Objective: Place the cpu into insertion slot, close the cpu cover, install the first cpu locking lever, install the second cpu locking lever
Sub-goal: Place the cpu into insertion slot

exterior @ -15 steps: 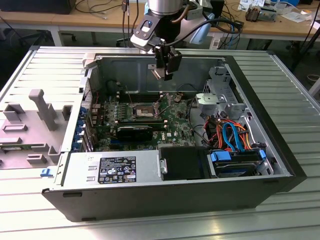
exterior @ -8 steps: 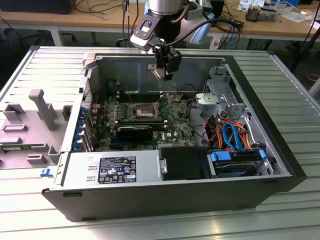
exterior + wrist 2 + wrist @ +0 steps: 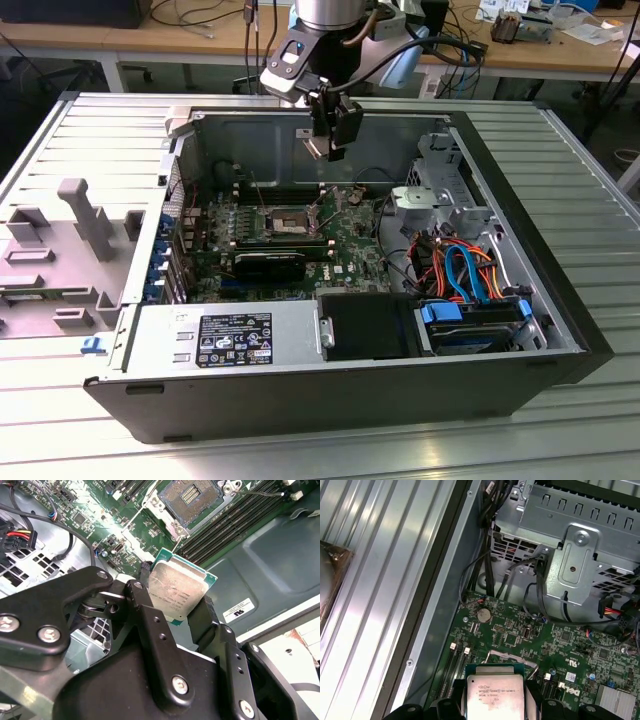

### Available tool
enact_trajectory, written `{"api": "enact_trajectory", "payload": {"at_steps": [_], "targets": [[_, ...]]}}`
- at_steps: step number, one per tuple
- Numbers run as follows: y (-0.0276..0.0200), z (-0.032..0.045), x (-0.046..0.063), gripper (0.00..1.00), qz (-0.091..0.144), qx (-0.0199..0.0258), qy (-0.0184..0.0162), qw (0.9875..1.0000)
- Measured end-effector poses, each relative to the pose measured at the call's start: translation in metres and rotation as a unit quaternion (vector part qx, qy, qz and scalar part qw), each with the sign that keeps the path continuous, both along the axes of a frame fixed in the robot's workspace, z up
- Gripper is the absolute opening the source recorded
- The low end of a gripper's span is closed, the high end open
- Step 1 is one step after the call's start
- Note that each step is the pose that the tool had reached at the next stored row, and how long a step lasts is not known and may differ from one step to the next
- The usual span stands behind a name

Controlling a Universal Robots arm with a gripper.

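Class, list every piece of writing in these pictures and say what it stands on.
No text reads reliably; print stands on:
The cpu, held in the gripper: fine lines, too small.
The black label on the power supply: too small.
The white sticker on the case wall: too small.

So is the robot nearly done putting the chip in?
Not nearly. Picking up looks done: the claw grips the cpu in the air above the open computer case. The insertion slot is bare, its pins showing, so placing, covering and locking are all left.
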State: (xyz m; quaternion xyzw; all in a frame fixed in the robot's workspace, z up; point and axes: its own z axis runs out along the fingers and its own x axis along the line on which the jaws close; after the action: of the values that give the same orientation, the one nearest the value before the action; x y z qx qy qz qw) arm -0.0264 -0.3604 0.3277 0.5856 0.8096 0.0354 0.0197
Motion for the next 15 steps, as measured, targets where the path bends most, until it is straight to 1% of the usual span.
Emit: {"api": "enact_trajectory", "payload": {"at_steps": [15], "targets": [[0.0000, 0.0000, 0.0000, 0.55, -0.006, -0.0003, 0.0000, 1.0000]]}}
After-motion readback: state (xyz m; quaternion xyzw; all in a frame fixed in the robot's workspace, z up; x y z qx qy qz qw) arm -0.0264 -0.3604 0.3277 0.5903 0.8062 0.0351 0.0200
